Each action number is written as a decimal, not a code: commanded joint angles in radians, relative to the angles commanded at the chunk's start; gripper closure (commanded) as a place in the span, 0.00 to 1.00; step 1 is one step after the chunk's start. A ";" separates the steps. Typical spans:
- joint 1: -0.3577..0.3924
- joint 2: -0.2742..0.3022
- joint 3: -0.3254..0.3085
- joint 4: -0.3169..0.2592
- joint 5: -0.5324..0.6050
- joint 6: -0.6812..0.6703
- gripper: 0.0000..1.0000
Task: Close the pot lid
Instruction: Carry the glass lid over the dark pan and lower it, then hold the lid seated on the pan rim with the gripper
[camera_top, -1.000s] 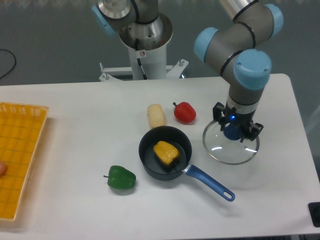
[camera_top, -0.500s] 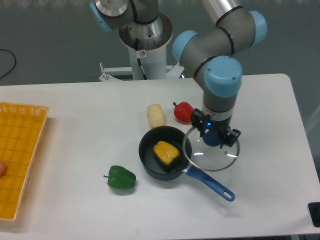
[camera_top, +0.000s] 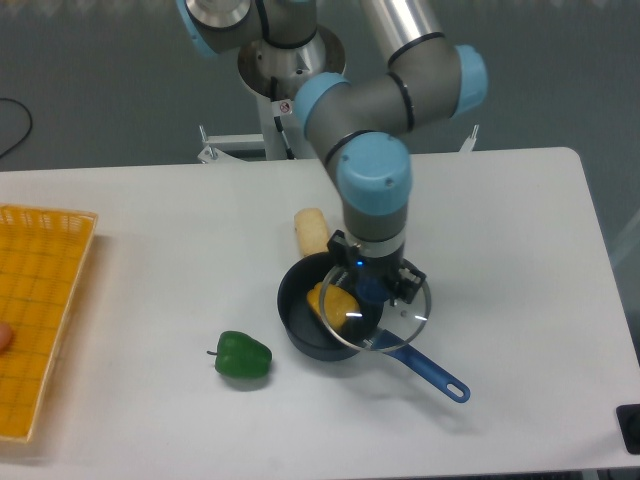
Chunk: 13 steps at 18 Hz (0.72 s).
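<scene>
Even overhead light, slight softness

One fixed camera covers it all, looking from the front edge of the table and from well above it, tilted down across the white top toward the arm's base column at the far edge. It sits at middle range, so the far right corner and the far part of the right edge are in shot, while the left edge and near corners run out of frame. No second view shares the scene.
</scene>
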<state>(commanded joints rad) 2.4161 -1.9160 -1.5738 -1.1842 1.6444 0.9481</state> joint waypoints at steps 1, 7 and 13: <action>-0.012 0.000 -0.006 0.000 0.003 -0.011 0.44; -0.042 -0.014 -0.060 0.008 0.018 -0.009 0.44; -0.040 -0.005 -0.097 0.015 0.006 -0.003 0.44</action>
<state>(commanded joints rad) 2.3762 -1.9205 -1.6705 -1.1689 1.6506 0.9449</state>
